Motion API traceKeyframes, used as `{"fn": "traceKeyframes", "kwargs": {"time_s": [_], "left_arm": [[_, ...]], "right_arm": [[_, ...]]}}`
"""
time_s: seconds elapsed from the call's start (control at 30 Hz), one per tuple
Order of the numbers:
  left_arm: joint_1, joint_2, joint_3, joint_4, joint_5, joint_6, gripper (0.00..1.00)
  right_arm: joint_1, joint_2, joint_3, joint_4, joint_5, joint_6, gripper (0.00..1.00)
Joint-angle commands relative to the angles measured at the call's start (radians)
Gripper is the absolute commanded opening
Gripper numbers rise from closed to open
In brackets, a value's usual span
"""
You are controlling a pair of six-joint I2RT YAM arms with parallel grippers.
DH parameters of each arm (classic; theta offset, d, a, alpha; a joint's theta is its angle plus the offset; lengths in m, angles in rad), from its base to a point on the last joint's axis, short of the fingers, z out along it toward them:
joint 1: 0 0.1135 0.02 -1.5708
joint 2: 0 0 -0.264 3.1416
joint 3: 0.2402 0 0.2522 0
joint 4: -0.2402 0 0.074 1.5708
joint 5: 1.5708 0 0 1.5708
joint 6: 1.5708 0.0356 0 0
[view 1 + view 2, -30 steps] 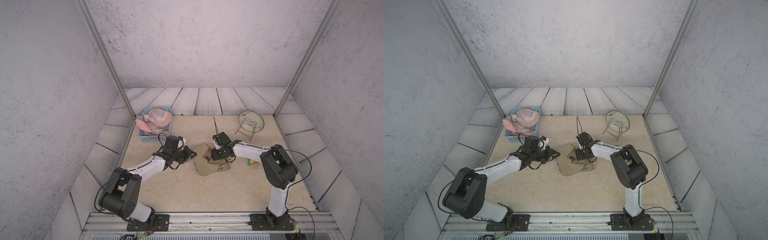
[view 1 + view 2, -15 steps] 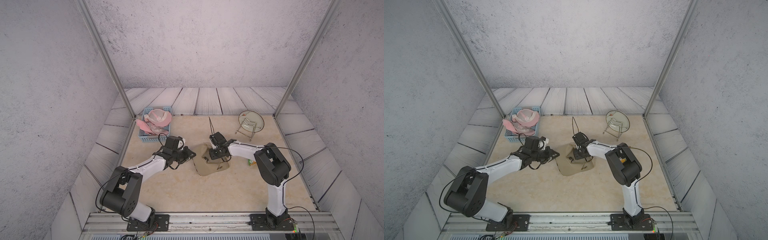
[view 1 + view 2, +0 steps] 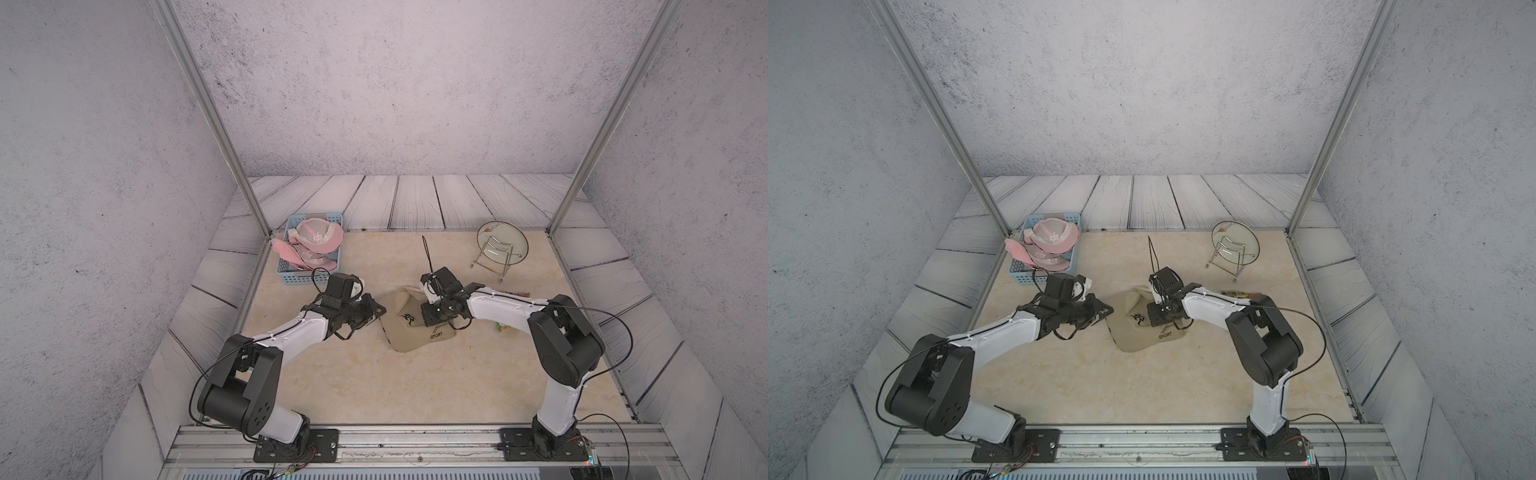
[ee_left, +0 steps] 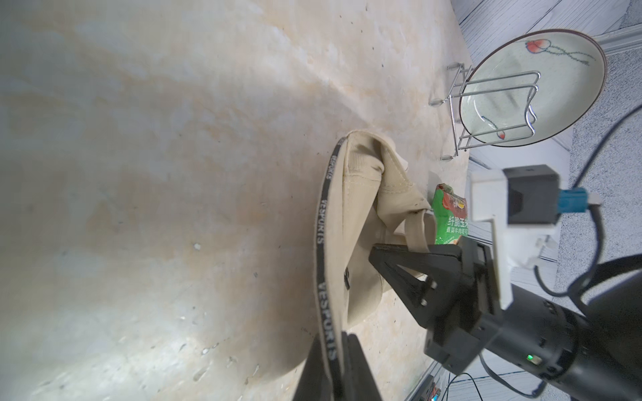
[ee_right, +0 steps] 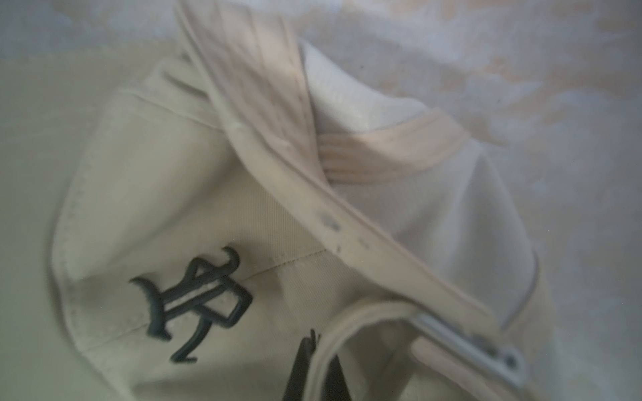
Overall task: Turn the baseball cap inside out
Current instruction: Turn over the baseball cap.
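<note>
A beige baseball cap (image 3: 405,338) (image 3: 1133,338) lies crumpled on the tan table between both arms. My left gripper (image 3: 379,310) (image 3: 1108,310) is shut on its brim edge; in the left wrist view the jaws (image 4: 334,340) pinch the black lettered band of the cap (image 4: 357,215). My right gripper (image 3: 430,320) (image 3: 1156,318) pinches the back strap from the right. In the right wrist view it (image 5: 319,350) is shut on the rim of the back strap opening of the cap (image 5: 173,208), beside the black embroidered logo (image 5: 194,302).
A blue basket (image 3: 291,277) with pink caps stands at the back left. A plate on a wire rack (image 3: 502,248) stands at the back right. A green snack packet (image 3: 503,327) (image 4: 451,215) lies under the right forearm.
My right gripper has closed on the cap's back strap edge, after shifting slightly toward the cap. The left gripper has stayed shut on the brim.
</note>
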Motion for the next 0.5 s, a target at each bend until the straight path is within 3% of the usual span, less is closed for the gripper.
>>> {"fn": "traceKeyframes", "kwargs": {"time_s": [0.0, 0.27, 0.47], "left_arm": [[0.007, 0.001, 0.005, -0.054, -0.015, 0.060, 0.00], [0.007, 0.008, -0.003, -0.043, -0.011, 0.055, 0.00], [0.007, 0.013, -0.004, -0.043, -0.007, 0.061, 0.00]], "right_arm": [[-0.001, -0.019, -0.010, -0.059, 0.041, 0.000, 0.09], [0.000, -0.010, -0.058, -0.059, 0.141, 0.075, 0.32], [0.000, -0.002, -0.045, -0.054, 0.159, 0.110, 0.37]]}}
